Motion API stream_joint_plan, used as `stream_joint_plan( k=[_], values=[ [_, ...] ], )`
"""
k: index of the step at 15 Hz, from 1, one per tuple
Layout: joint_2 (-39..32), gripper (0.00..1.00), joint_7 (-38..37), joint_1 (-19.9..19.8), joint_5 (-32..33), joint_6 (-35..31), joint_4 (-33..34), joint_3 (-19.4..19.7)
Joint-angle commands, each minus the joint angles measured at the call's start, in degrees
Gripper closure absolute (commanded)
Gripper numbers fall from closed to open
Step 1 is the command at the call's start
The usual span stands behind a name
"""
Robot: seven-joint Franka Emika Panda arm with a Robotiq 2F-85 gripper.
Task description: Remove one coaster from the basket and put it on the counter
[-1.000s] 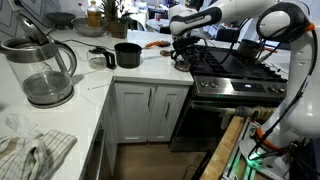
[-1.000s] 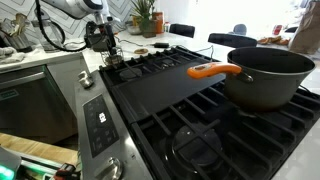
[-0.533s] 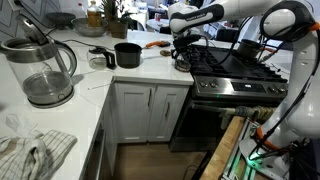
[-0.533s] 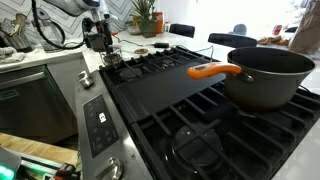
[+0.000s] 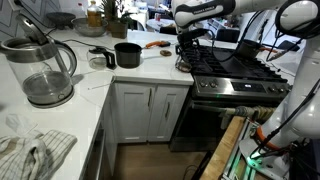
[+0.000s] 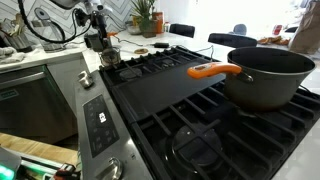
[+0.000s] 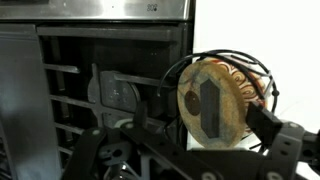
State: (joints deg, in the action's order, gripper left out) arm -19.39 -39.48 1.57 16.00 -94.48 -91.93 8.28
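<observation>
- Wrist view: round coaster (image 7: 238,100) sits tilted in basket (image 7: 256,66), face up toward camera, no long axis.
- Gripper (image 5: 186,49) hangs pointing down above it, jaws wide, empty.

This is a home kitchen. A white L-shaped counter (image 5: 97,82) runs over white cabinet doors (image 5: 150,112), and a black gas stove (image 5: 238,68) with an oven below stands against the counter's end. A glass kettle (image 5: 42,70) stands near the counter's front edge, a black pot (image 5: 127,54) sits near its inner corner, and a dish towel (image 5: 35,152) lies at the near end. In an exterior view a large pot (image 6: 270,72) sits on the stove grates, and a potted plant (image 6: 147,15) stands by patterned wall tiles (image 6: 125,12).
</observation>
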Motion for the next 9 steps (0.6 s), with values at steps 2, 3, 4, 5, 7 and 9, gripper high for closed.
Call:
stream_joint_plan(
  k=[2, 3, 4, 5, 7, 9],
  values=[
    [3.70, 0.00, -0.38, 0.07, 5.03, 1.08, -5.43, 0.14],
    [3.98, 0.00, -0.39, -0.08, 5.46, 1.04, -5.78, 0.07],
    [4.17, 0.00, -0.40, -0.18, 6.03, 0.99, -6.10, 0.02],
    [4.26, 0.00, -0.18, -0.26, 6.53, 0.99, -6.35, -0.05],
    [4.28, 0.00, 0.14, -0.27, 7.73, 1.72, -6.74, -0.15],
    [4.27, 0.00, 0.61, -0.30, 8.76, 2.97, -7.17, -0.22]
  ],
)
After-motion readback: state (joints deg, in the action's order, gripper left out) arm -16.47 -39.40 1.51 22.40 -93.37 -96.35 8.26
